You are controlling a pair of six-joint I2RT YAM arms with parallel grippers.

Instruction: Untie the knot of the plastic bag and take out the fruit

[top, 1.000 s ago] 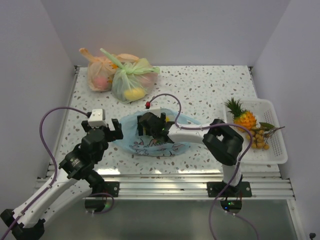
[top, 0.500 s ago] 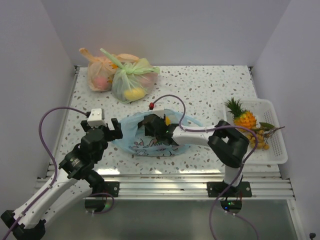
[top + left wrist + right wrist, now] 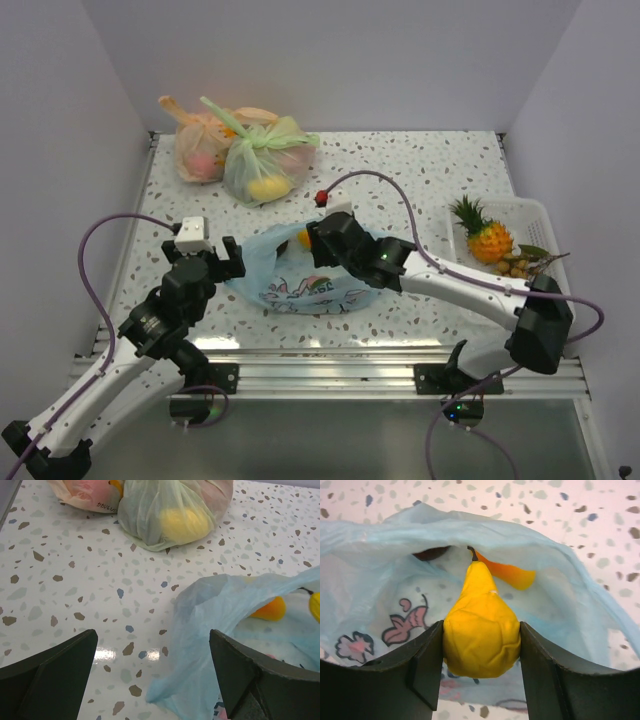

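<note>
The bag [image 3: 290, 290] lies flat on the bench [image 3: 420, 170], near the front edge and between the two arms, printed side up. The right hand [image 3: 480, 627] is clamped on a yellow pear [image 3: 480, 642], with one finger against each side of its wide lower part and its stem pointing away from the wrist camera. The pear is held at the open mouth of the bag; whether it is clear of the film cannot be told. An orange piece [image 3: 512, 576] is seen inside the bag behind the pear, and a dark item [image 3: 431, 553] is partly hidden under the upper film. The left hand [image 3: 152, 645] is held with its fingers wide apart and nothing gripped; the bag's left edge lies between them in the wrist view. The pineapple [image 3: 488, 238] and the berries [image 3: 515, 266] rest in a white basket [image 3: 560, 300] at the right of the bench. A green bag [image 3: 265, 165] and an orange bag [image 3: 198, 150], both tied, lie touching at the far left corner.
</note>
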